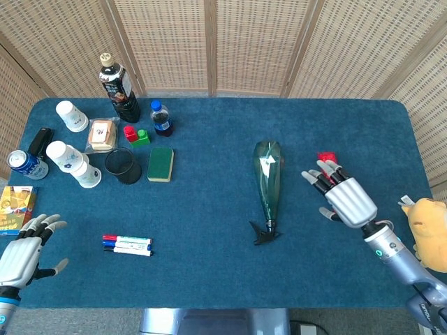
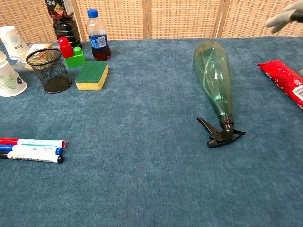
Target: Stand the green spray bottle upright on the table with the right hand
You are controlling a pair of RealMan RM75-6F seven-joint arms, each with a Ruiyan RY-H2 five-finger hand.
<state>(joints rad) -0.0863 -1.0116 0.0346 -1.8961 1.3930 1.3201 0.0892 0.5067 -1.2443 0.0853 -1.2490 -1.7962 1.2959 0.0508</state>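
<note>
Head view, bottle: the green translucent plastic spray bottle lies on its side on the blue felt-covered table, right of centre, wide base toward the far edge and black trigger nozzle toward the near edge.
Head view, right hand: the right hand hovers to the right of the bottle, near it but apart, above the red foil packet; its fingers are spread and point toward the bottle, and it holds nothing.
Head view, left hand: the left hand sits at the near left corner, fingers apart and empty, well away from the task.
Head view, other things: three marker pens lie near left; a green-and-yellow sponge and a black mesh pen cup stand far left.
Chest view, bottle: the spray bottle tapers from its faceted base down to the narrow neck and nozzle; nothing touches it.
Chest view, right hand: only grey fingertips show at the top right corner, so its grip cannot be judged here.
Handling, judged: the bottle looks empty, so light; thin walls probably flex under a squeeze, and smooth plastic may slip.
Hold, judged: wrap the mid-body where the taper fits the fingers, then pivot it onto the wide base; the nozzle end would be awkward to lever from.
</note>
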